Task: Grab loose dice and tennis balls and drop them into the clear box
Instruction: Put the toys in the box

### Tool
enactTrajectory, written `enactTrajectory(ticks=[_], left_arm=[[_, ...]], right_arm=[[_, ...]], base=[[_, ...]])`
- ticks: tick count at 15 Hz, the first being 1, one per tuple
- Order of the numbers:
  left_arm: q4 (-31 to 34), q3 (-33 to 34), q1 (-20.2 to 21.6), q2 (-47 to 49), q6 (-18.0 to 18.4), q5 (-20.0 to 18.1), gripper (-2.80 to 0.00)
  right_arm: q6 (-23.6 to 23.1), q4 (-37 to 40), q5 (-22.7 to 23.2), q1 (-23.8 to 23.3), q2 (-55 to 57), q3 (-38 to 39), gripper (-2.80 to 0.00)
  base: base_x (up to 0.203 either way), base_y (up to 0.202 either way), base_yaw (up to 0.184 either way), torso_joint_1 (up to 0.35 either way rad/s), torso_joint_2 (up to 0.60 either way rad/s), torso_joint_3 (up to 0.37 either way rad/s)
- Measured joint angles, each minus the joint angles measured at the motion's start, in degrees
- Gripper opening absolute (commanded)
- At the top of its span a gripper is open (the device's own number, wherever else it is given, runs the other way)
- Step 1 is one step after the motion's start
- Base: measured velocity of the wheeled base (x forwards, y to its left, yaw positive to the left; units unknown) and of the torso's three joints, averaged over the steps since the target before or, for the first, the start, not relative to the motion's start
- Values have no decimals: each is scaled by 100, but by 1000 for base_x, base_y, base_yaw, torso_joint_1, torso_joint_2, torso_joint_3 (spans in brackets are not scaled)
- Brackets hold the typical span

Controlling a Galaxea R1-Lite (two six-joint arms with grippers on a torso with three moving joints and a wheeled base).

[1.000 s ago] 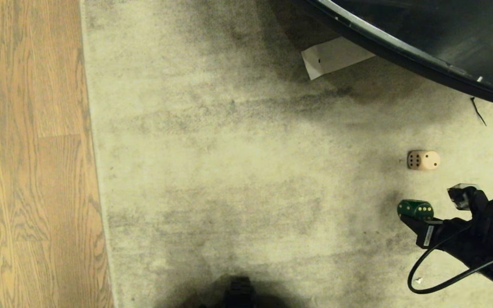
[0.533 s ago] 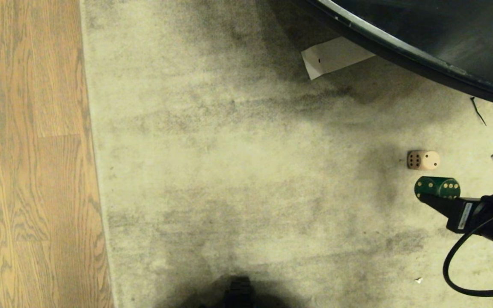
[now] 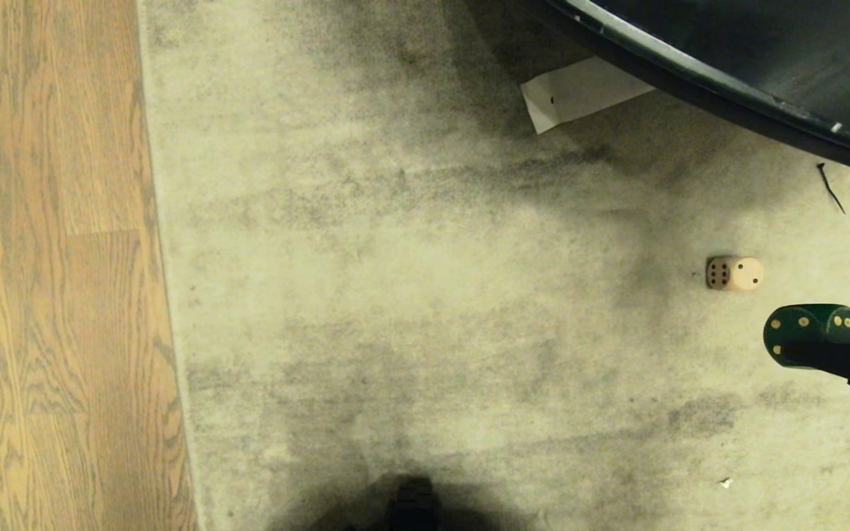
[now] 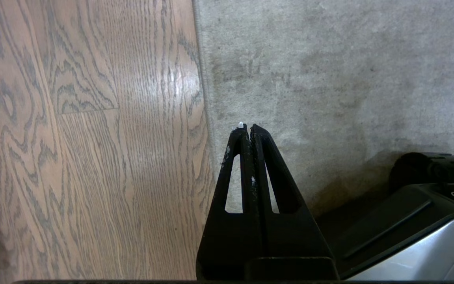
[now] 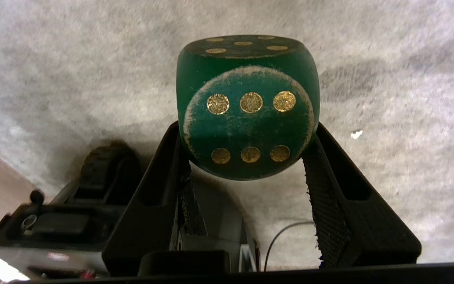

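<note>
So I've got the dark green die [image 5: 248, 106] clamped in the right gripper [image 5: 246, 157], jaws about half spread with one finger [image 5: 341, 189] pressed on each side of it. In the right wrist view the six face looks straight back at the camera, gold pips and a worn pale ring around the edge. From the head view the die [image 3: 812, 332] is up off the carpet [image 3: 395, 295] at the far right, with one black finger crossing in front of its lower part and the rest of the arm cut off by the frame edge.

The cream die [image 3: 734, 273] sits on the carpet near it, loose, apart from everything. Can't see the clear box or any tennis balls in any view.

Left gripper [image 4: 250, 130] is parked, hanging over the seam where the wood floor [image 4: 73, 157] meets the carpet, jaws pressed together with nothing in them.

Other stuff: a white paper scrap [image 3: 580, 92] poking out from under a big dark curved thing [image 3: 764, 59] at the top right, plus a small black zip-tie-looking bit [image 3: 831, 188] on the carpet.
</note>
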Motion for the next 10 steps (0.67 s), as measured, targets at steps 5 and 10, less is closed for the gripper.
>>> enactTrajectory(ticks=[5, 10], left_arm=[[2, 0, 0, 0, 4, 0, -280], [1, 0, 0, 0, 2, 0, -280]], right_arm=[[-30, -18, 27, 5, -168, 37, -280], [-92, -143, 66, 9, -245, 366, -280]], base=[[0, 0, 0, 0, 0, 0], [0, 0, 0, 0, 0, 0]])
